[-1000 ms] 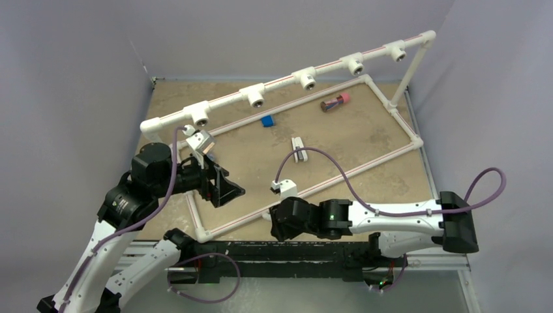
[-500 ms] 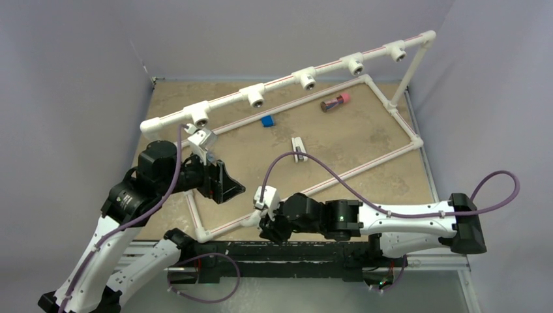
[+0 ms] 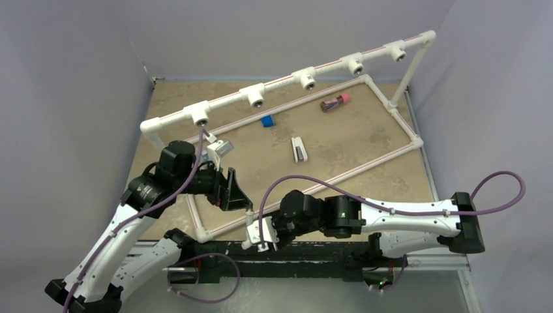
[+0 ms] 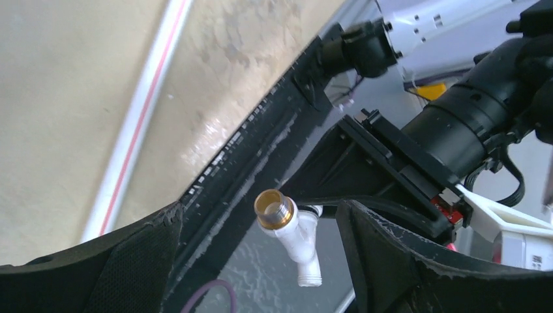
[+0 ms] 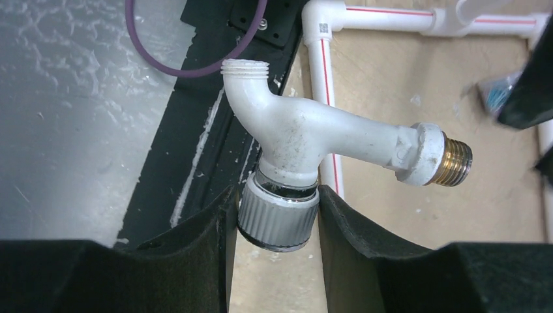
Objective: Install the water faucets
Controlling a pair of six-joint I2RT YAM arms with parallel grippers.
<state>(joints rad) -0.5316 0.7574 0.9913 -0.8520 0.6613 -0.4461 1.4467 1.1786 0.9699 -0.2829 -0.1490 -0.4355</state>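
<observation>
My right gripper (image 5: 279, 225) is shut on the ribbed grey knob of a white water faucet (image 5: 313, 137). It holds the faucet over the table's near edge, with the brass threaded end (image 5: 453, 163) pointing back toward my left gripper and the spout toward the front. In the top view the right gripper (image 3: 255, 225) is next to my left gripper (image 3: 235, 194). The left gripper (image 4: 259, 261) is open and empty. The same faucet (image 4: 290, 228) shows between its fingers, apart from them, threaded end toward the camera. The raised white pipe rail (image 3: 280, 83) has several empty sockets.
A white pipe frame (image 3: 339, 173) lies on the brown table, and its near corner (image 5: 323, 29) is close to the faucet. Inside the frame lie a blue block (image 3: 267, 120), a flat white-and-black piece (image 3: 298, 149) and a dark red-ended cylinder (image 3: 335, 102). A black base rail (image 3: 293, 251) runs along the near edge.
My right gripper has swung left and toward the near edge with the faucet. My left gripper has moved right and down from the rail's left socket toward it.
</observation>
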